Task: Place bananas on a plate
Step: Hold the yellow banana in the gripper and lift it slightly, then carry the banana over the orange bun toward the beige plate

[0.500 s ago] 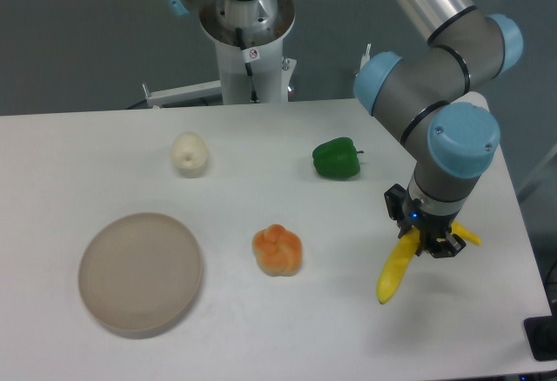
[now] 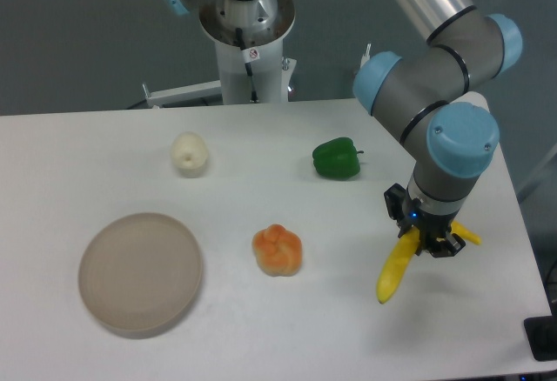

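While the fingers [image 2: 428, 243] gripped the banana [image 2: 396, 270] near the bench's right edge, the plate [image 2: 139, 273] sat bare, front-left.

On the surface [image 2: 261, 329], the plate [image 2: 139, 272] lies near left. A round fruit [image 2: 189, 153] sits far behind it, a lumpy fruit [image 2: 278, 250] in the middle, a pepper [image 2: 336, 158] far right, and the banana [image 2: 397, 268] near right, held up in the pincer [image 2: 428, 246].

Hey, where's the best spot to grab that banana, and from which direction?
Take the banana around its middle, coming straight down from above, fingers across its narrow width. It is long and slender, and the end effector is already holding it above the table.
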Motion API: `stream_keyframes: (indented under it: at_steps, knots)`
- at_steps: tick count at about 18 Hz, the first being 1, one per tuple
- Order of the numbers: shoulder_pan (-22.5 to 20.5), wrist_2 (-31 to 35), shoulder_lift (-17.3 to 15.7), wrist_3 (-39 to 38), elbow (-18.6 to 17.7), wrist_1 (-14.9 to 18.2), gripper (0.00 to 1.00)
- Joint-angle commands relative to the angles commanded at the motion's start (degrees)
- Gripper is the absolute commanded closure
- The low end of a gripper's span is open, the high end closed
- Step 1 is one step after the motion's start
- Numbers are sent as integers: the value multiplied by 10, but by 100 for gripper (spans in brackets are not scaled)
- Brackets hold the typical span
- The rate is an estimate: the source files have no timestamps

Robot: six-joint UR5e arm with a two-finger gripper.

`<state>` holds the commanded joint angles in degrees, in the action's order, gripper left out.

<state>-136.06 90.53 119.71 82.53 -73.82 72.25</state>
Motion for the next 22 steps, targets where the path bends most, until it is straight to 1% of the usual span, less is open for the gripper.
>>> stream_keyframes:
  at_steps: [2,5,6,8,10,11,12,13,15,17,18,20,22]
  knots:
    - [28,-3,-10,-4,-10,2,99]
    - [72,-3,-32,-35,-39,1,100]
    - [88,-3,-42,-50,-54,-2,100]
    - [130,-4,-55,-106,-83,-4,100]
    - [163,-4,-58,-143,-91,-4,100]
    - [185,-4,-54,-176,-95,-13,100]
    - [201,-4,-51,-197,-95,-29,100]
    - [227,-4,-42,-212,-98,-46,100]
    - [248,-4,-34,-222,-109,-50,100]
    - [268,-4,-26,-257,-115,-66,100]
    - [282,-6,-20,-271,-125,-81,100]
    - [297,-6,-18,-278,-152,-105,100]
    - [309,-18,-18,-292,-179,-144,100]
